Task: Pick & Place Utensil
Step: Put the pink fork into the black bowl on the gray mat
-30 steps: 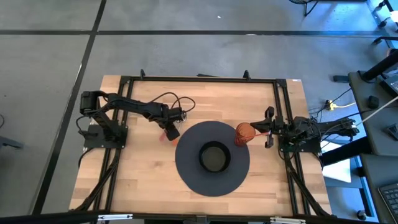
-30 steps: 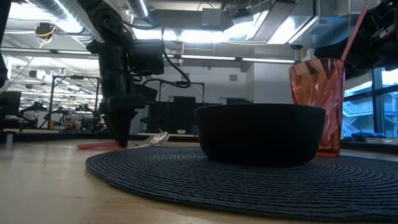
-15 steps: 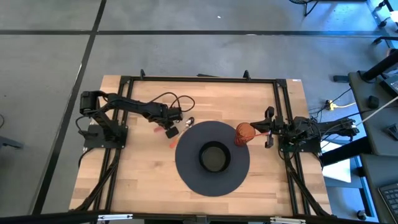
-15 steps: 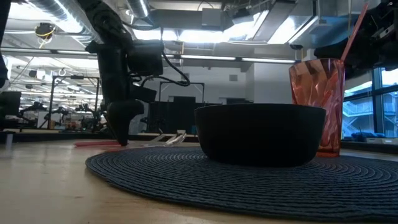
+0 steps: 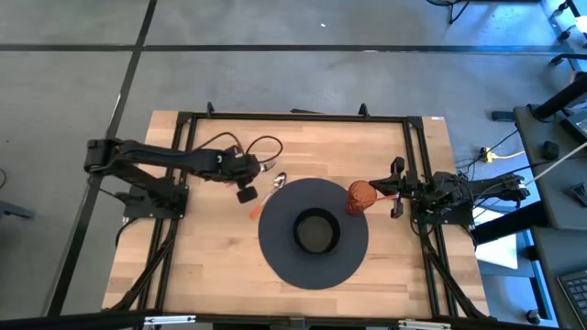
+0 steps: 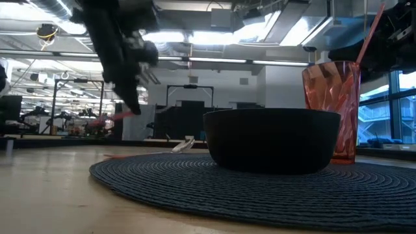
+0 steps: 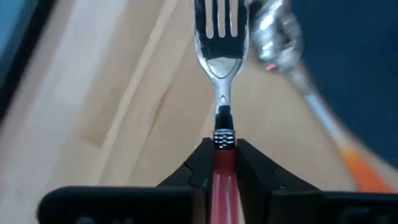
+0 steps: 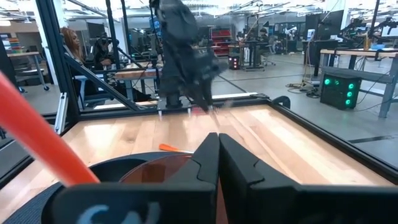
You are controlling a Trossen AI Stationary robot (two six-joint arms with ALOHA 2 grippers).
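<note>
The fork (image 7: 219,37) has a red handle and steel tines and is in my left gripper (image 7: 222,146), which is shut on it above the table's left half (image 5: 246,190), (image 6: 130,97). A spoon (image 5: 268,196) with an orange handle lies flat on the wood at the left edge of the dark round mat (image 5: 275,252); it also shows in the left wrist view (image 7: 292,68). My right gripper (image 8: 217,155) is shut and waits at the table's right side (image 5: 396,190), just behind the orange cup (image 5: 359,196). My left gripper pinches the fork's red handle (image 7: 222,163) between its two fingers, close to the banded end by the steel neck. The fork runs along the fingers and its tines point out ahead of them. It is lifted clear of the table.
A black bowl (image 5: 315,231), (image 6: 273,140) sits in the middle of the mat. The orange faceted cup (image 6: 330,97) with a straw stands on the mat's right edge. Black frame rails (image 5: 293,117) border the table. Bare wood lies left of and in front of the mat.
My left gripper, shut low on the table beside the spoon a second ago, has risen and drawn back a little toward the table's left edge. The fork has come up with it, lifted clear of the wood. The spoon stays on the table by the mat.
</note>
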